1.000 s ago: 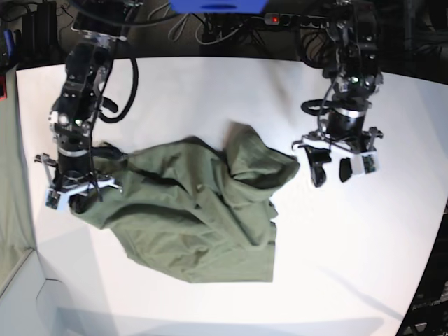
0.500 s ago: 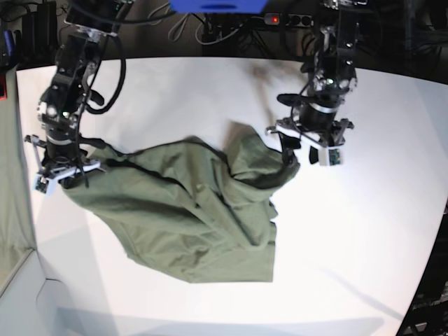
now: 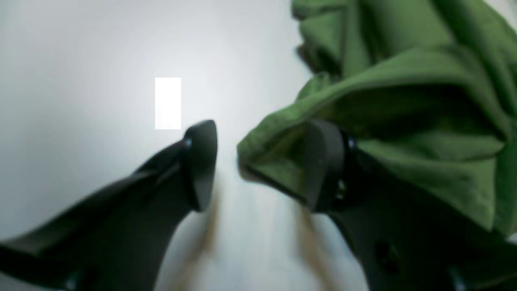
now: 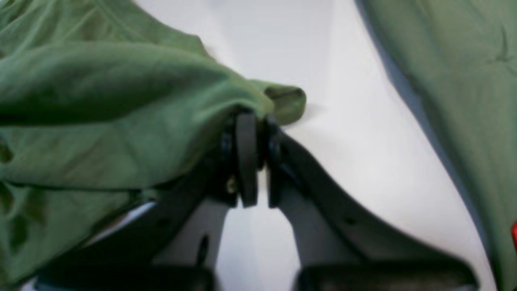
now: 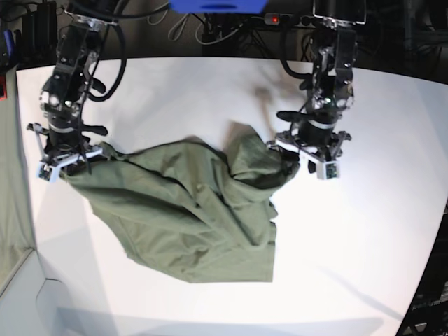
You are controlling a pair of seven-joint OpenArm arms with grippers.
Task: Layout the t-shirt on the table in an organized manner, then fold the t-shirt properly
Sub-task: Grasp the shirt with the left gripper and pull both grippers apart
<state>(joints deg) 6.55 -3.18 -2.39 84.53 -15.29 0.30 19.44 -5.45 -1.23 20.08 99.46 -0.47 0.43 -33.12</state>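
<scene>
The olive-green t-shirt lies crumpled on the white table, bunched up at its right side. My right gripper is at the shirt's far-left corner. In the right wrist view its fingers stand almost together, and the right gripper pinches a fold of the t-shirt at the tips. My left gripper sits at the shirt's right bunch. The left gripper is open there, a folded edge of the t-shirt reaches in between its fingers and lies against the right one.
A dull green surface borders the table's left edge, also seen as the green surface in the right wrist view. Cables and a power strip run along the back. The table's right edge curves off toward dark floor.
My left gripper has moved leftward from bare table onto the shirt's right bunch. My right gripper has shifted the left corner a little and lowered it slightly.
</scene>
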